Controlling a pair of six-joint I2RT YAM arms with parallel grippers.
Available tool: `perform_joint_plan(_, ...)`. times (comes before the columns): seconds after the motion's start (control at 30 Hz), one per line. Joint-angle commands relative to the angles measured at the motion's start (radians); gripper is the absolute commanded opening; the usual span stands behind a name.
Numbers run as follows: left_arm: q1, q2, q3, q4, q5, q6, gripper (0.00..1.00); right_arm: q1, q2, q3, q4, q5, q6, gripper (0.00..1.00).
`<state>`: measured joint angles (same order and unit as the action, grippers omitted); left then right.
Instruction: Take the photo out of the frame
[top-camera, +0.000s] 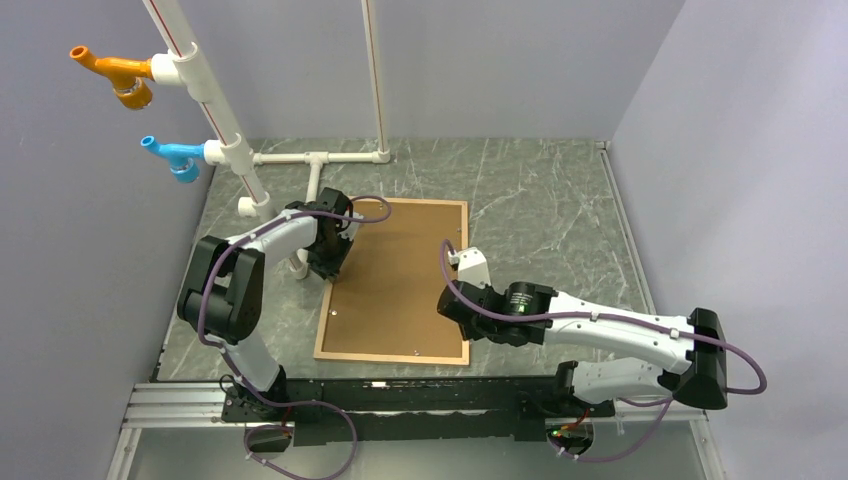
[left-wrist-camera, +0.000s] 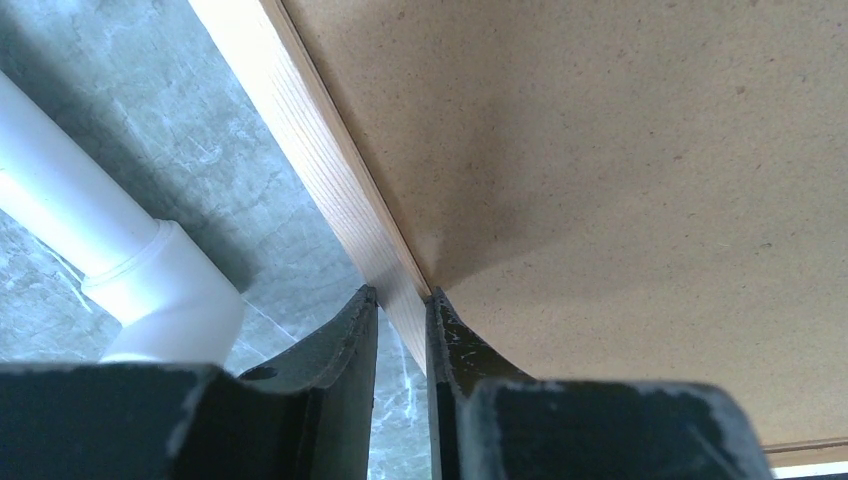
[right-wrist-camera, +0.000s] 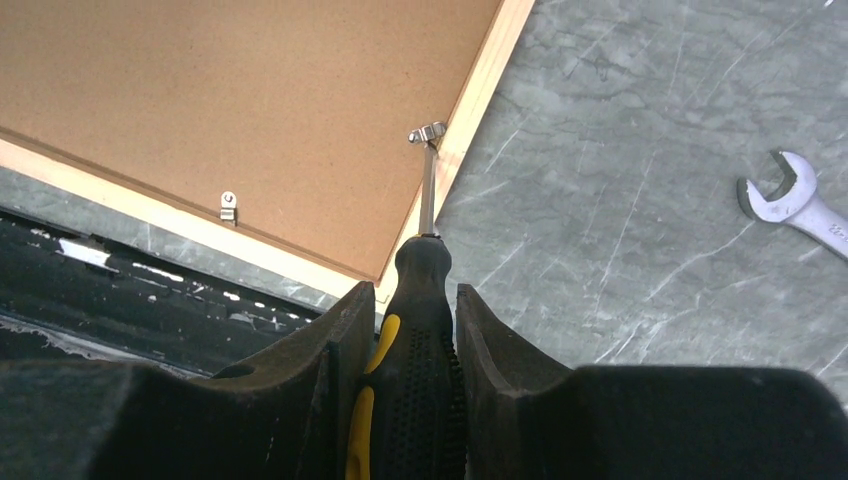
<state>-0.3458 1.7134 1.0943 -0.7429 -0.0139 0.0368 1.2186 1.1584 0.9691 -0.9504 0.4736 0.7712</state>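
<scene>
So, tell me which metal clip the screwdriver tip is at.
The clip on the frame's right rail, at the screwdriver's tip; the other clip sits alone on the near rail.

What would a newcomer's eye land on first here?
The frame lies centrally, face down, brown back up. The right gripper holds a screwdriver, tip at a metal clip on the frame's right edge; the left gripper pinches its left moulding. An orange fitting and a blue fitting sit back left.

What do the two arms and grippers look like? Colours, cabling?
Both the left arm and right arm have white link shells, black joint housings and a loose purple cable looping along each. The left gripper and right gripper are black with two tapered fingers.
</scene>
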Motion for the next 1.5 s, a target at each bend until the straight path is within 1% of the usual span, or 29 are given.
perform_joint_plan(0.0, -0.010, 0.027, 0.006, -0.007, 0.078, 0.012, 0.21, 0.019, 0.023, -0.018, 0.016, 0.134, 0.008, 0.00)
perform_joint_plan(0.1, -0.010, 0.022, 0.001, -0.004, 0.081, 0.012, 0.20, 0.032, 0.023, -0.023, 0.042, 0.162, -0.001, 0.00)
perform_joint_plan(0.3, -0.010, 0.023, 0.000, -0.004, 0.083, 0.013, 0.20, 0.033, -0.010, -0.054, 0.176, 0.121, -0.059, 0.00)
perform_joint_plan(0.43, -0.010, 0.022, 0.003, -0.006, 0.084, 0.014, 0.20, 0.031, -0.075, -0.054, 0.263, 0.109, -0.098, 0.00)
perform_joint_plan(0.5, -0.010, 0.019, 0.004, -0.006, 0.081, 0.012, 0.20, 0.015, -0.077, -0.018, 0.251, 0.151, -0.119, 0.00)
perform_joint_plan(0.6, -0.010, 0.018, 0.001, -0.005, 0.082, 0.012, 0.20, -0.009, -0.041, 0.055, 0.163, 0.247, -0.124, 0.00)
perform_joint_plan(0.67, -0.010, 0.024, 0.009, -0.008, 0.080, 0.013, 0.20, -0.051, -0.019, 0.083, 0.153, 0.269, -0.143, 0.00)
perform_joint_plan(0.77, -0.010, 0.025, 0.011, -0.010, 0.080, 0.015, 0.20, -0.160, 0.014, 0.115, 0.173, 0.213, -0.170, 0.00)
perform_joint_plan(0.83, -0.010, 0.023, 0.010, -0.010, 0.079, 0.019, 0.19, -0.229, 0.022, 0.116, 0.220, 0.159, -0.199, 0.00)
perform_joint_plan(0.9, -0.010, 0.021, 0.009, -0.010, 0.081, 0.019, 0.19, -0.274, 0.023, 0.103, 0.292, 0.119, -0.240, 0.00)
perform_joint_plan(1.03, -0.010, 0.020, 0.010, -0.012, 0.077, 0.019, 0.19, -0.343, 0.083, 0.118, 0.364, 0.105, -0.307, 0.00)
perform_joint_plan(1.17, -0.010, 0.018, 0.005, -0.009, 0.079, 0.021, 0.19, -0.380, 0.145, 0.137, 0.438, 0.087, -0.355, 0.00)
perform_joint_plan(1.47, -0.010, 0.026, 0.010, -0.010, 0.087, 0.020, 0.19, -0.400, 0.264, 0.158, 0.574, 0.069, -0.407, 0.00)
